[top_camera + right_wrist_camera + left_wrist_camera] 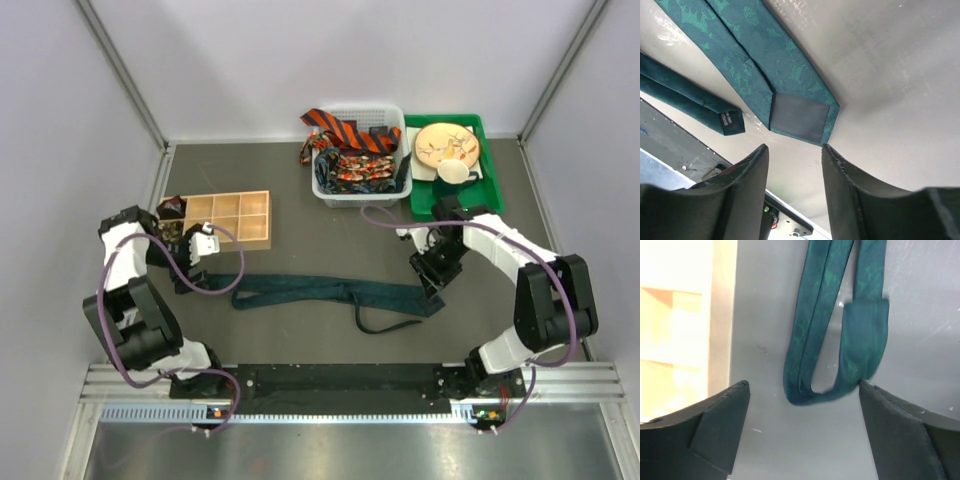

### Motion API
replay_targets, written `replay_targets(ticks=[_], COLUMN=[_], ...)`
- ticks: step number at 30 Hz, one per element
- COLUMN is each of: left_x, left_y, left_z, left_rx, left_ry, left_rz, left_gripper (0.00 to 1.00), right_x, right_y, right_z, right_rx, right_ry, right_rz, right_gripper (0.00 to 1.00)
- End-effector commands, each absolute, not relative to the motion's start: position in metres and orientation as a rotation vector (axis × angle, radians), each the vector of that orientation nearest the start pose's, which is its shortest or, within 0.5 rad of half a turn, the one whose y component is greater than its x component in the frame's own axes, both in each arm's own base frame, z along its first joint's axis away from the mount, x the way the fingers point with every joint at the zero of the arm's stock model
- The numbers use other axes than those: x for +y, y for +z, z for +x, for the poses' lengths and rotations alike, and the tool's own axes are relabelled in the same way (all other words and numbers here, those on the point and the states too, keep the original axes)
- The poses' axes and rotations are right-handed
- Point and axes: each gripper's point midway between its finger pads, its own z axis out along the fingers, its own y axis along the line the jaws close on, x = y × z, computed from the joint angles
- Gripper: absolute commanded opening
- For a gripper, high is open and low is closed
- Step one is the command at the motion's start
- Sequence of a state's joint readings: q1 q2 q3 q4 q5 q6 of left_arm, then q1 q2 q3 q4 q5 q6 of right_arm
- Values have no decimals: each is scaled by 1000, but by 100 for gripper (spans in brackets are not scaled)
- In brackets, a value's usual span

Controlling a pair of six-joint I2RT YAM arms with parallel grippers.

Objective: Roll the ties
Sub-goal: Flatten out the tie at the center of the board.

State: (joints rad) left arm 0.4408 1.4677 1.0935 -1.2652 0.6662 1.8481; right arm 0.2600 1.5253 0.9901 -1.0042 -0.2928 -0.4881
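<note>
Teal tie [330, 292]: is either gripper holding it?
— No. Left gripper [802, 390] fingers spread, the tie's folded end on the table [300, 215] between them; right gripper [794, 148] fingers apart, just short of its wide tip.

Grey table [300, 240] — pale walls [350, 50]

Wooden divided box [255, 240]; white basket [360, 199]; green tray [425, 195] holding plate [447, 145], perhaps a cup [455, 172].
</note>
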Motion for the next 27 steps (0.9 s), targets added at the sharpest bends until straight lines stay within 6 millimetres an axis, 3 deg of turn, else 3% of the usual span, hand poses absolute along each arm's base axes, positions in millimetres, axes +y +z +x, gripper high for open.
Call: replay_targets(ticks=[1, 3, 6, 12, 15, 17, 22, 27], left_x=[2, -3, -19, -29, -27, -22, -21, -35], left_y=[144, 150, 147, 127, 117, 108, 97, 101], left_z=[232, 229, 216, 211, 208, 206, 211, 206], left_rx=[1761, 1780, 1777, 1793, 1835, 1861, 1908, 1822], left_ry=[-483, -492, -521, -444, -471, -478, -527, -598], left_rz=[1646, 1626, 1747, 1874, 1886, 1912, 1888, 1895], left_gripper=[99, 99, 99, 98, 96, 94, 88, 85], right_x=[86, 86, 86, 92, 91, 85, 46, -23], right_y=[60, 51, 38, 23, 14, 8, 10, 24], right_z=[214, 217, 221, 229, 226, 223, 223, 243], right_rx=[2820, 2850, 2892, 2950, 2984, 2993, 3011, 3020], right_ry=[408, 398, 382, 412, 405, 366, 146, -31], right_rz=[-1124, -1099, -1068, -1001, -1008, -1021, -999, -873], right_gripper=[48, 48, 48, 40, 26, 2, 0, 0])
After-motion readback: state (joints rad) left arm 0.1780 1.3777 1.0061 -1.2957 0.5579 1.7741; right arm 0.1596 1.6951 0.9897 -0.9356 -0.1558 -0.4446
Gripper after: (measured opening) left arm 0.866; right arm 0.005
